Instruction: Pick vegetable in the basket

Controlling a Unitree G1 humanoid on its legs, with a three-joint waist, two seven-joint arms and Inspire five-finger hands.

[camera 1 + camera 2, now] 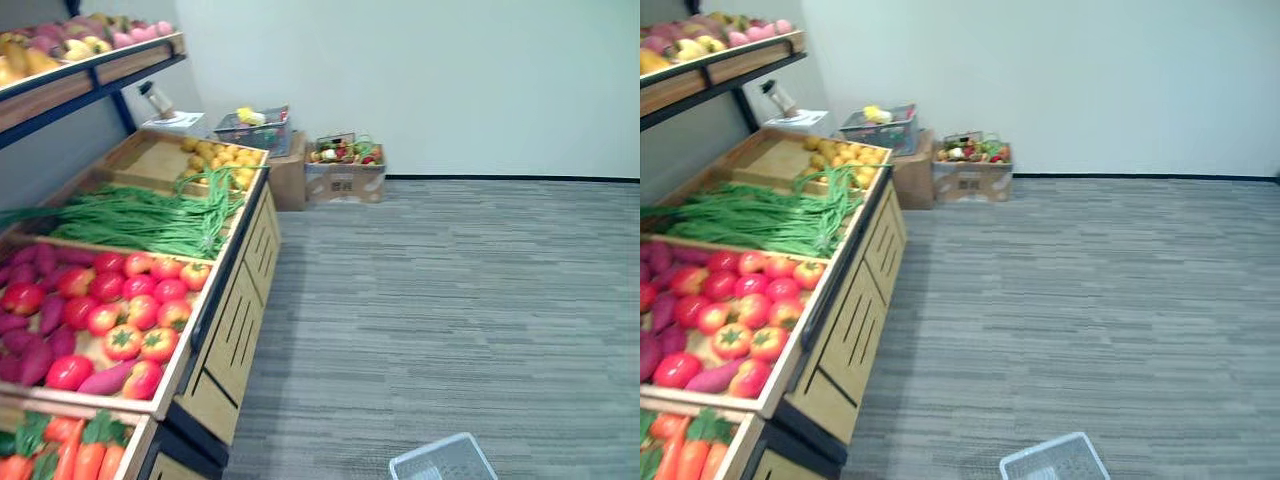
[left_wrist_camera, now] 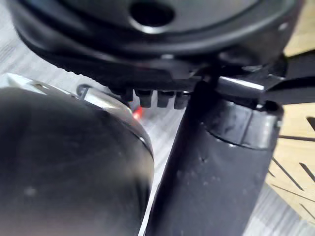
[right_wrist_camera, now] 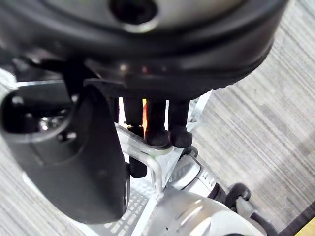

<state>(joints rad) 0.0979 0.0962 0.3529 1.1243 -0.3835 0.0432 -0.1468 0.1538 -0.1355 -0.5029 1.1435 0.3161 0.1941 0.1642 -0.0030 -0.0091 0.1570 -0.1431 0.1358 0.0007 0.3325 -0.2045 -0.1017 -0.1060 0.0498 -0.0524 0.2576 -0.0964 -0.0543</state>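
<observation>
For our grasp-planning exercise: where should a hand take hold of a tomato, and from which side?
Probably round its widest part, coming from above: the tomato sits stalk-up, hemmed in by neighbours and the crate's wall, so only its top is free.

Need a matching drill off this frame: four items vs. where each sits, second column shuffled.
Things:
1. long beans
2. tomatoes
3. carrots
4. white basket

Places:
A. over the grey carpet, low in the eye view
B. lower left corner, nearest section of the wooden stand
C. lying mixed with purple sweet potatoes
D. between the yellow fruit and the tomatoes

Pairs: 1-D, 2-C, 3-B, 4-A.
</observation>
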